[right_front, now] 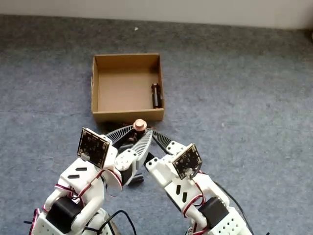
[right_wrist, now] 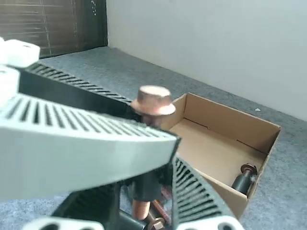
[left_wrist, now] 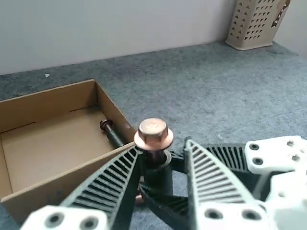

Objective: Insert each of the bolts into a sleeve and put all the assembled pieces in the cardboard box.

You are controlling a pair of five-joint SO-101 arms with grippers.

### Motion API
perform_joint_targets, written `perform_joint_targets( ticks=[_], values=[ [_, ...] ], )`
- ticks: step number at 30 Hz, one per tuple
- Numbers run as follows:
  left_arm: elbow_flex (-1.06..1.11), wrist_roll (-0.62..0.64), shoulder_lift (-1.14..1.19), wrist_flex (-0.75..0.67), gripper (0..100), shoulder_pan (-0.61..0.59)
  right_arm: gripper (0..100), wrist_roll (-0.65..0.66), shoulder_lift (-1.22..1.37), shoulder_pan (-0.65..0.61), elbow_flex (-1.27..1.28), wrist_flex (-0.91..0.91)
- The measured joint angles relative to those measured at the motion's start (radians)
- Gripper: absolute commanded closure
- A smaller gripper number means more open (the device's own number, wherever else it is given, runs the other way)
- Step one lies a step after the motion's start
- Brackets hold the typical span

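Note:
A black sleeve (left_wrist: pixel 158 178) stands upright with a copper bolt (left_wrist: pixel 153 132) pushed down into it, the bolt's head on top (right_front: pixel 140 125). My left gripper (left_wrist: pixel 162 152) is opening around the sleeve just in front of the cardboard box (right_front: pixel 126 115). My right gripper (right_wrist: pixel 146 201) holds the same sleeve (right_wrist: pixel 148 184), from the other side, and the bolt's tip (right_wrist: pixel 141 211) pokes out below. One assembled piece (right_front: pixel 156 95) lies inside the box against its right wall.
A second copper bolt (right_wrist: pixel 159 221) lies on the grey carpet under the grippers. A small dark piece (right_front: pixel 138 178) sits between the two arms. A beige perforated bin (left_wrist: pixel 254 24) stands by the far wall. Open carpet lies to both sides of the box.

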Motion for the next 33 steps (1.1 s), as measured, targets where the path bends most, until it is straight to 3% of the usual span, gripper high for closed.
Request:
perform_joint_targets(
  ticks=[8,21,29,33],
  values=[
    [-0.02,-0.041,0.0,0.077,80,-0.003,99.4,0.0,0.0,0.012,0.0,0.0],
    [-0.224,-0.144,-0.011,0.247,81,-0.011,99.4,0.0,0.0,0.063,0.002,0.0],
    [-0.196,-0.252,-0.011,0.276,100,-0.302,99.4,0.0,0.0,0.186,0.009,0.0],
    [-0.072,-0.287,-0.011,0.276,99,-0.456,99.4,0.0,0.0,0.207,0.009,0.0]
  ],
)
